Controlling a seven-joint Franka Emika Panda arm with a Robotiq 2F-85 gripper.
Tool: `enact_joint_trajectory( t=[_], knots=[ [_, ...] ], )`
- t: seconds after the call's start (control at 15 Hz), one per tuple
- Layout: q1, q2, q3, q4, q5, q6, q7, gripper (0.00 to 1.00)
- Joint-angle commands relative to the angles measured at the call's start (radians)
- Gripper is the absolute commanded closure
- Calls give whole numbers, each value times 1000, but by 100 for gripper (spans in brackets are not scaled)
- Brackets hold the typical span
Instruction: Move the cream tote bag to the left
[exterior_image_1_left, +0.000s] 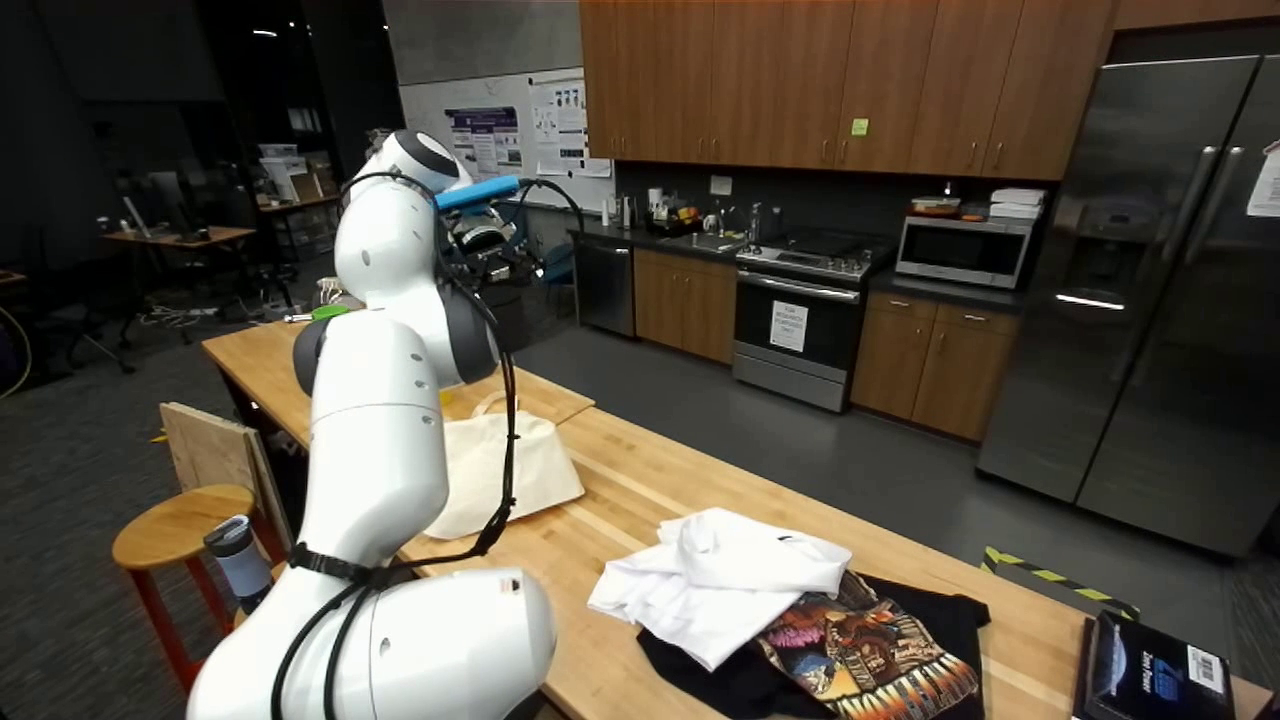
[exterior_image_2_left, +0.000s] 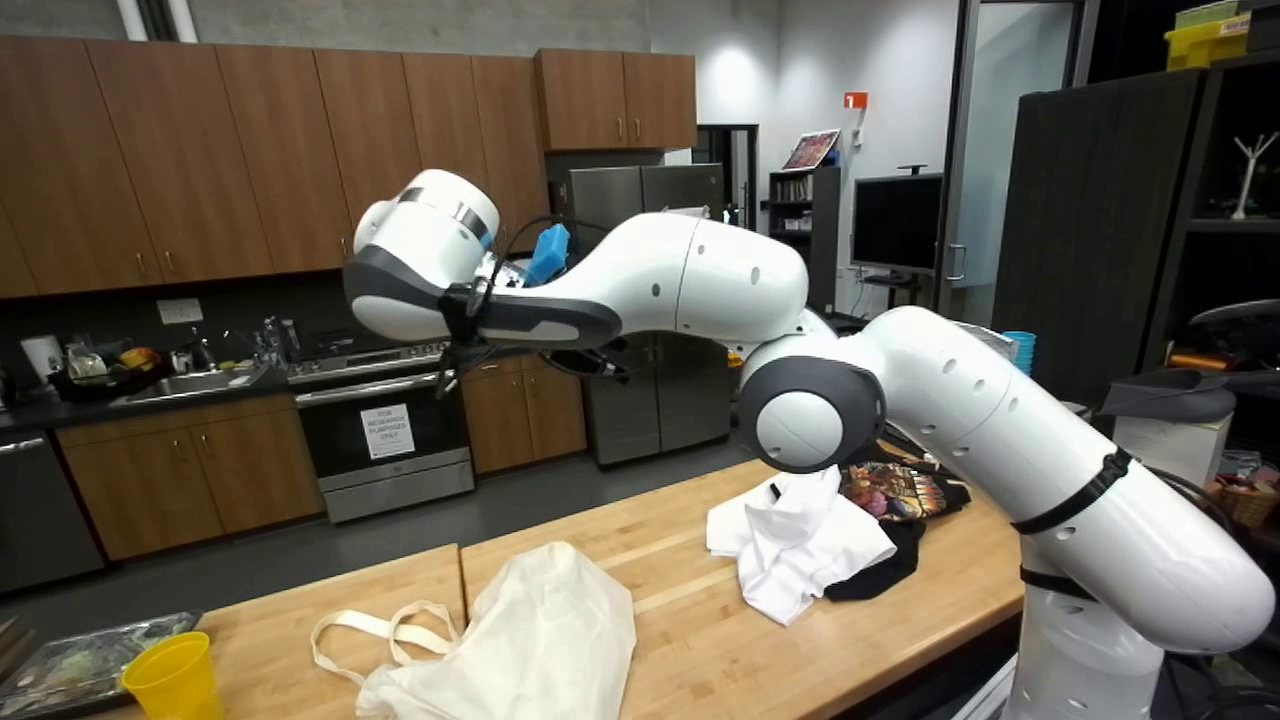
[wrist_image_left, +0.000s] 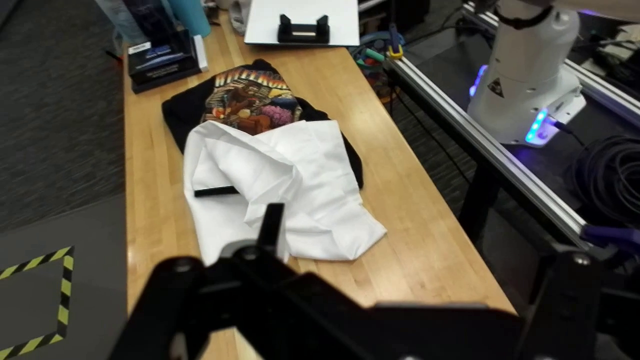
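Note:
The cream tote bag (exterior_image_1_left: 530, 465) lies crumpled on the wooden table, partly hidden behind the arm in an exterior view. It shows more fully in an exterior view (exterior_image_2_left: 545, 635), with its handles spread on the table and its lower part cut off by the frame edge. It is out of the wrist view. My gripper (exterior_image_2_left: 530, 365) is high above the table, apart from the bag, with its fingers spread. In the wrist view the gripper (wrist_image_left: 400, 255) is wide open with nothing between the fingers; its right finger is only partly visible.
A white cloth (exterior_image_1_left: 715, 575) lies over a black printed shirt (exterior_image_1_left: 870, 655) on the table. A black box (exterior_image_1_left: 1160, 670) stands at one table end. A yellow cup (exterior_image_2_left: 175, 677) and a dark covered tray (exterior_image_2_left: 85, 660) stand near the bag's handles.

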Motion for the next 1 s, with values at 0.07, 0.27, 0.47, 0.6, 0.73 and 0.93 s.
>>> enact_joint_trajectory(
  t=[0.07,0.27,0.47,0.6,0.73,0.93],
  knots=[
    [-36,-40,-21,-96,-213,55,-116,0],
    [-119,-30,20,-22,-144,-18,54,0],
    [-222,-47,53,0,-45,-88,133,0],
    [-292,-48,68,17,42,-136,210,0],
    [-363,-44,78,44,137,-165,319,0],
    [-454,-12,65,105,288,-155,502,0]
  ],
)
